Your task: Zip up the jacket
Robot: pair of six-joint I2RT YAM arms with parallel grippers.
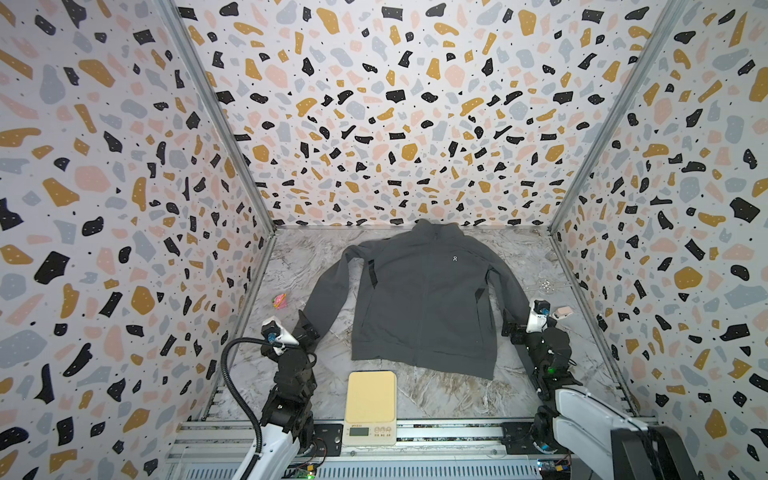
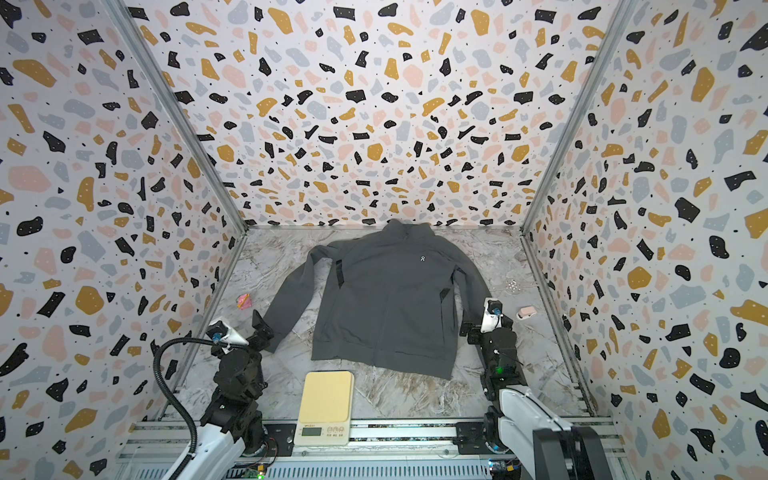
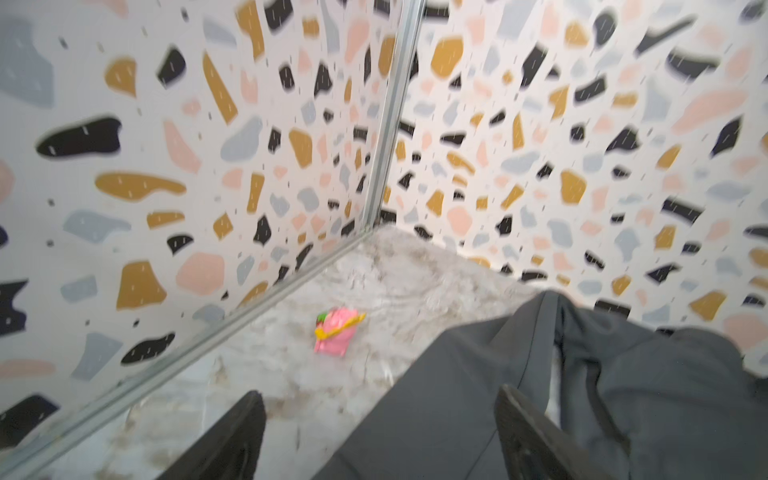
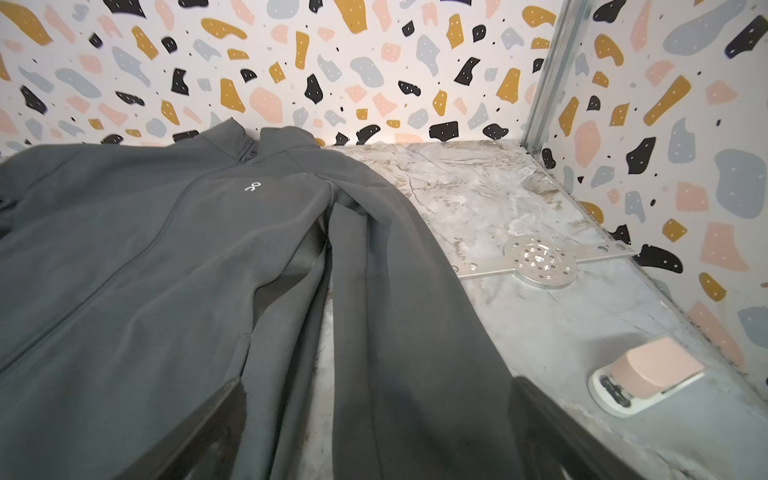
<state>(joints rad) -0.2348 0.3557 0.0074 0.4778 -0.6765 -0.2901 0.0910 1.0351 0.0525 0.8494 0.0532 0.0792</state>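
Scale (image 1: 370, 395) nearest; beyond, jacket (image 1: 419, 299) lies flat, seemingly zipped; left gripper (image 1: 308, 328) and right gripper (image 1: 510, 329) gape wide over its sleeves (image 4: 415, 291), holding nothing.

Jacket (image 1: 419, 299) lies flat mid-table (image 1: 453, 395), collar twd back wall, hem twd front, sleeves angled out & fwd on either side. Scale (image 1: 371, 399) sits at table's front edge, just before the hem, left of centre. Small packet (image 1: 279, 300) lies left of the left-side sleeve, near left wall, apart from it. Right of the other sleeve: disc plate (image 1: 545, 285) further back, its bar end just beside the sleeve; small device (image 1: 562, 312) nearer front, by right wall. Left tool (image 1: 306, 322) straddles left-side cuff, right tool (image 1: 512, 330) straddles right-side sleeve partway down; fabric btwn spread fingers in each.
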